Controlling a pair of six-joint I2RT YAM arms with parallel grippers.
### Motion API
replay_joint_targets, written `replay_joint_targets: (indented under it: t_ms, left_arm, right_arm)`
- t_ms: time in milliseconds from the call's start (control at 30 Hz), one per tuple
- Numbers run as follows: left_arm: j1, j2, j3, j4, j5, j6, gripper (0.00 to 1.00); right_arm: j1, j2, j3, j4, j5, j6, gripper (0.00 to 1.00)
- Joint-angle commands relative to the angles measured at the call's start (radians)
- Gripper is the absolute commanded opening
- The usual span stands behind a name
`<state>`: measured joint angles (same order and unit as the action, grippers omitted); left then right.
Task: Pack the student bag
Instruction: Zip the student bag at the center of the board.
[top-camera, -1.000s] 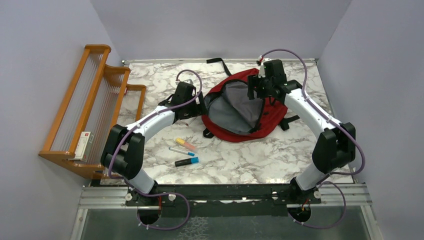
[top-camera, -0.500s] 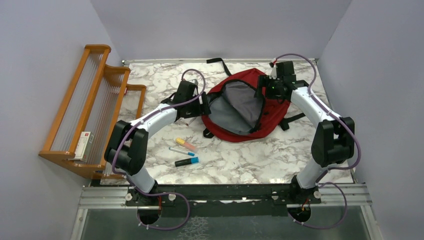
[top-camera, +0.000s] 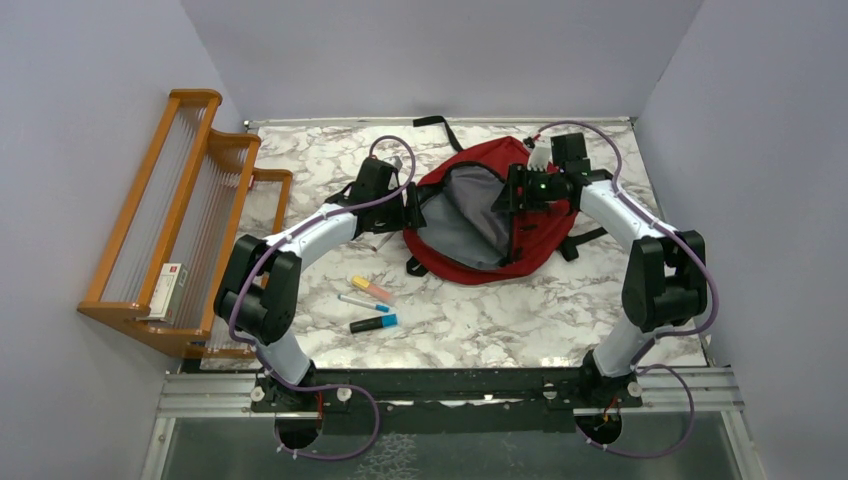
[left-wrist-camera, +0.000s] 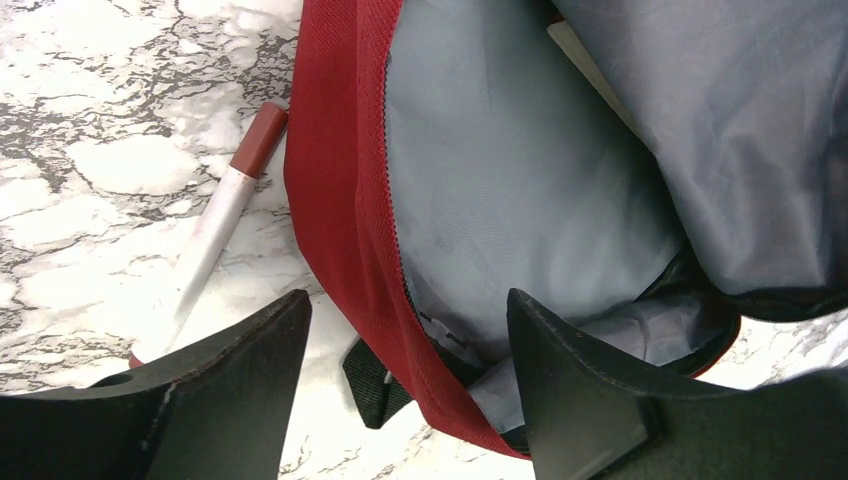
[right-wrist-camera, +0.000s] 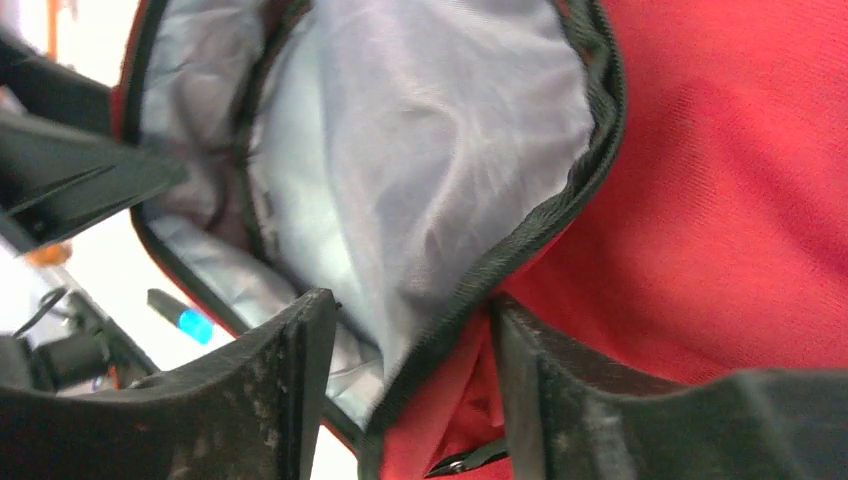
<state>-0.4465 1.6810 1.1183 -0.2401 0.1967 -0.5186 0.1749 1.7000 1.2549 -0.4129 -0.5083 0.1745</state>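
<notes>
The student bag (top-camera: 545, 228), a big red backpack, lies in the middle of the table with its main compartment open and the grey lining showing. My left gripper (top-camera: 412, 210) is at the left edge of the opening. In the left wrist view this gripper (left-wrist-camera: 408, 300) is open and straddles the red rim (left-wrist-camera: 340, 170), with a gap on each side. My right gripper (top-camera: 513, 190) is at the right edge of the opening. Seen from the right wrist, that gripper (right-wrist-camera: 410, 300) has its jaws apart around the black zipper edge (right-wrist-camera: 520, 245) and a fold of lining.
A maroon-capped pen (left-wrist-camera: 235, 195) lies beside the bag's left rim. A yellow-orange highlighter (top-camera: 372, 289), a blue-tipped pen (top-camera: 362, 303) and a black and blue marker (top-camera: 373, 323) lie in front of the bag. A wooden rack (top-camera: 190, 200) with a small box (top-camera: 168, 290) stands at the left.
My right gripper dropped from above the bag to the right rim of the opening, and its jaws narrowed. The left gripper edged closer onto the left rim and narrowed a little.
</notes>
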Motion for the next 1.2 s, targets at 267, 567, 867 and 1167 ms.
replay_joint_targets:
  t_ms: [267,567,867,1167]
  left_arm:
    - [0.003,0.000,0.011,0.007,0.030,0.028,0.65]
    - [0.005,-0.010,-0.005,0.005,0.026,0.033,0.63]
    - [0.005,-0.081,-0.066,-0.022,-0.026,0.035,0.63]
    - [0.005,-0.161,-0.100,-0.050,-0.081,0.040,0.63]
  right_arm:
    - [0.022,-0.110,-0.070,0.018,-0.299,-0.068,0.48]
    - [0.136,-0.148,-0.105,-0.006,-0.274,-0.118,0.47]
    - [0.186,-0.202,-0.146,0.074,-0.351,-0.137,0.55]
    - [0.186,-0.382,-0.243,0.126,0.185,0.030,0.57]
